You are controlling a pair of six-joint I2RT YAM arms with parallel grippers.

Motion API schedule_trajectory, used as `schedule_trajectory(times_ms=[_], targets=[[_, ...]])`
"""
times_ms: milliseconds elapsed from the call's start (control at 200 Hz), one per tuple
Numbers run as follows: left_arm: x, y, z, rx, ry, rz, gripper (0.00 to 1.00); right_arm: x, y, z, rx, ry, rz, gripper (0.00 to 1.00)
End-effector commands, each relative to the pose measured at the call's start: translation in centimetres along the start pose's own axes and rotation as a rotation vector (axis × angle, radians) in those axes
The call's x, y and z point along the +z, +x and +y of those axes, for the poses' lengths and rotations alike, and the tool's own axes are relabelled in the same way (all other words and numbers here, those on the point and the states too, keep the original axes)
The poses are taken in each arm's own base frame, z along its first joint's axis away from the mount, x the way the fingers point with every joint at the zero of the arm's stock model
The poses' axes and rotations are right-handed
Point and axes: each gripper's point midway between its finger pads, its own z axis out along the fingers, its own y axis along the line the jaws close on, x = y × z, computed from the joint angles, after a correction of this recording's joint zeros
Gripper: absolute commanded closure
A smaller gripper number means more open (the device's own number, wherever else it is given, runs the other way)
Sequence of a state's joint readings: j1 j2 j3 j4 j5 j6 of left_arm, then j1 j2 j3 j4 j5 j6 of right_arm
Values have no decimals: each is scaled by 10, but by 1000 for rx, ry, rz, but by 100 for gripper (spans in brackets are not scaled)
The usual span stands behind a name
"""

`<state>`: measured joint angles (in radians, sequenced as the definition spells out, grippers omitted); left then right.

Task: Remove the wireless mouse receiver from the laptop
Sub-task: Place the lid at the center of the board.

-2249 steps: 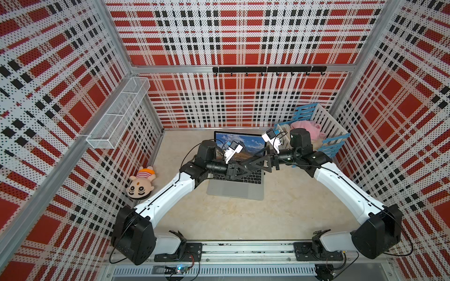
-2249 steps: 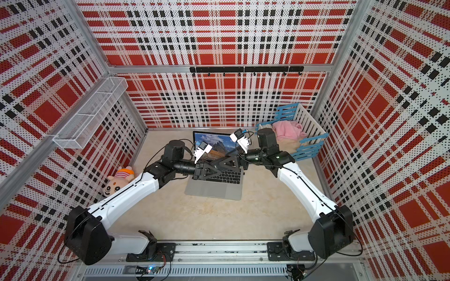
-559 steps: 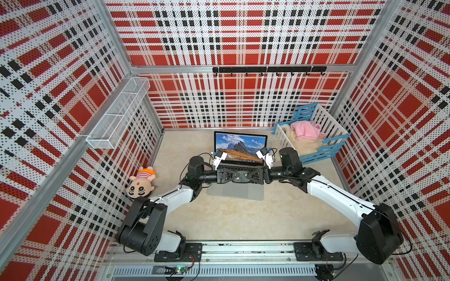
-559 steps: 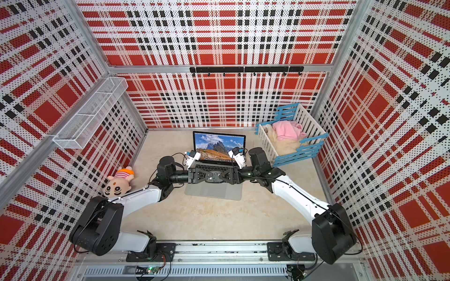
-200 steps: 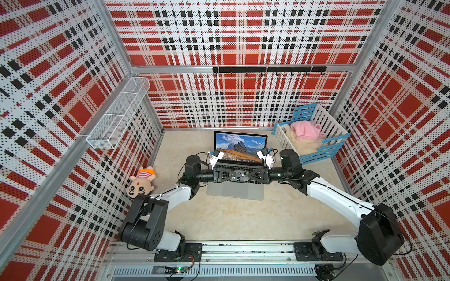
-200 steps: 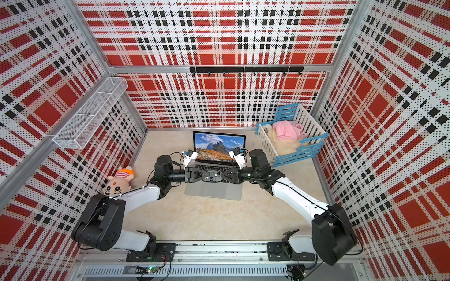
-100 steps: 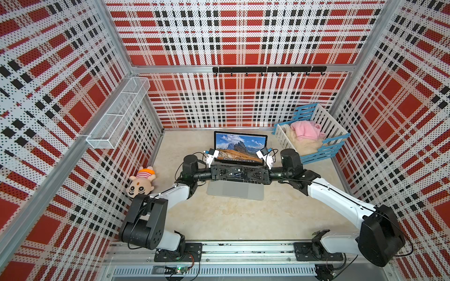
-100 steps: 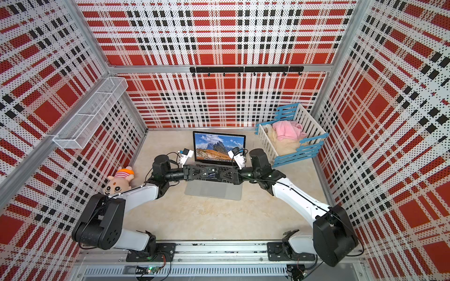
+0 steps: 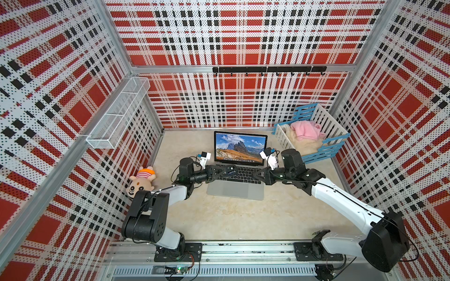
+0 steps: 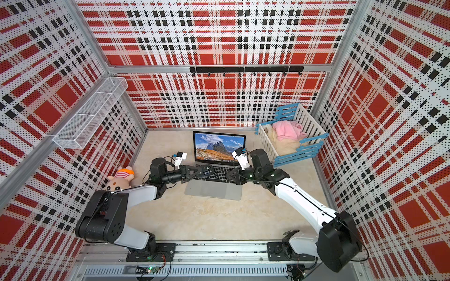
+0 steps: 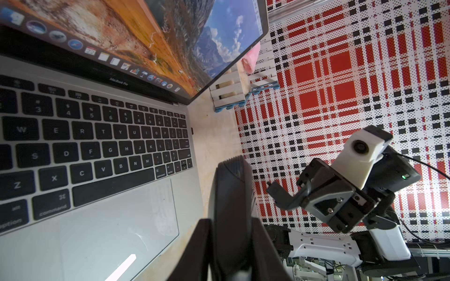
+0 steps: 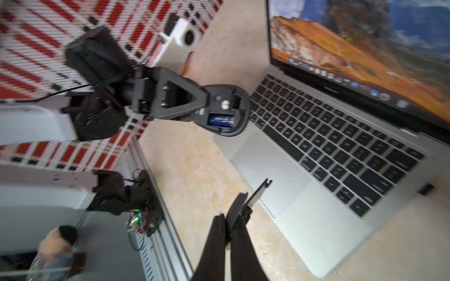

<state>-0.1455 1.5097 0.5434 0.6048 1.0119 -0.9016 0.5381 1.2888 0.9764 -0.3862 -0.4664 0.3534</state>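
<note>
**Step in hand.** Neither arm is reaching for the wireless mouse receiver. Both are hovering loaded over the laptop, so the removal itself is, by my reading, not yet begun. The next move is calling for one pair of jaws to be emptied, brought to the laptop's right edge, and closed on the tiny nub for a straight sideways pull.

**Left jaws.** Standing partly open and gripping the black mouse by its sides, over the laptop's left-hand keys. The mouse's opened underside and battery bay are showing.

**Right jaws.** Closed almost completely, pinching the thin mouse cover edge-on over the laptop's right half.

**Receiver.** Sitting plugged into the laptop's right side, level with the upper key rows. Nothing is touching it, and it is apart from both pairs of jaws.

**Desk**. A plush doll is lying left of the laptop. A slatted crate is standing beyond the laptop's right rear corner.
</note>
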Motion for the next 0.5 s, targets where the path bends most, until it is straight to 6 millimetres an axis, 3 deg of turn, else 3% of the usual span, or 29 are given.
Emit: schedule_trajectory(times_ms=[0, 105, 135, 286, 496], targets=[[5, 12, -2, 19, -7, 3, 100, -8, 35, -67, 6, 376, 158, 100], [15, 31, 1, 13, -18, 43, 100, -14, 49, -101, 15, 563, 221, 100], [23, 45, 0, 12, -19, 79, 100, -15, 52, -109, 14, 604, 242, 100], [36, 78, 15, 1, -55, 150, 100, -7, 79, -143, 17, 749, 410, 100], [51, 121, 24, -7, -71, 271, 100, -5, 107, -176, -5, 891, 558, 100]])
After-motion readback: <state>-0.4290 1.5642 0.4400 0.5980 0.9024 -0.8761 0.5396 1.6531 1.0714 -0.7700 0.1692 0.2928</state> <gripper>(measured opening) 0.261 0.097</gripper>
